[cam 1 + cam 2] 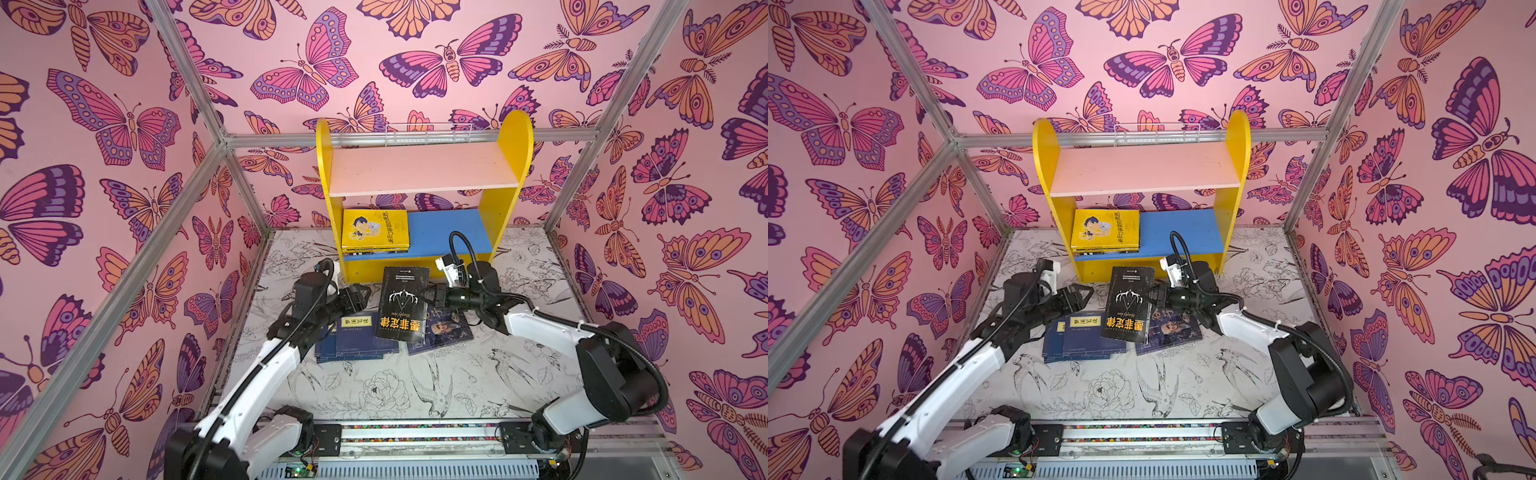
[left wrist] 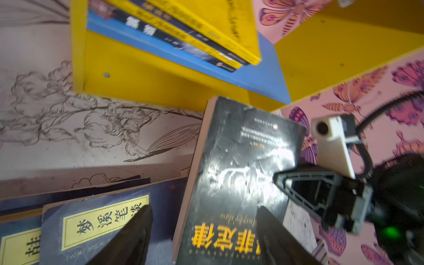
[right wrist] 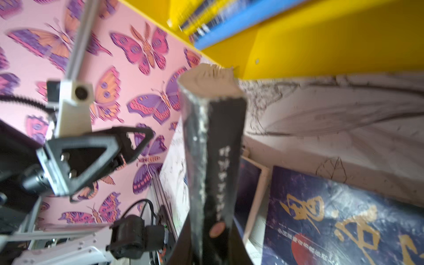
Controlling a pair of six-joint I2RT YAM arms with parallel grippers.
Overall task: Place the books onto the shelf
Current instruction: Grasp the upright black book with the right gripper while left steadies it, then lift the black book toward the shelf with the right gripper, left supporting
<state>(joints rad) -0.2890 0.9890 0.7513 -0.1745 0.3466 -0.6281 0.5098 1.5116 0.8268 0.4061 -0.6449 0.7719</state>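
On the sketch-printed surface (image 1: 415,386), navy blue paperbacks with yellow title labels (image 1: 357,338) lie flat at about seven o'clock of the black paperback with gold lettering (image 1: 402,305) — pinched by the right claw (image 1: 432,296) at its three o'clock edge. The left claw (image 2: 204,231) gapes wide, empty. Beyond, yellow cartoon-boy books (image 1: 375,229) rest on the yellow two-tier shelf's (image 1: 505,199) blue board.

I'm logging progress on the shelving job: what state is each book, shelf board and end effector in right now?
Black book: lifted, tilted, gripped at its spine edge.
Right end effector: shut on the black book.
Left end effector: open, empty, beside the black book.
Navy blue books: flat on the table, overlapping.
Dark face-cover book: flat on the table.
Yellow cartoon-boy books: stacked flat on the blue lower board.
Blue lower board: right half bare.
Pink upper board: bare.
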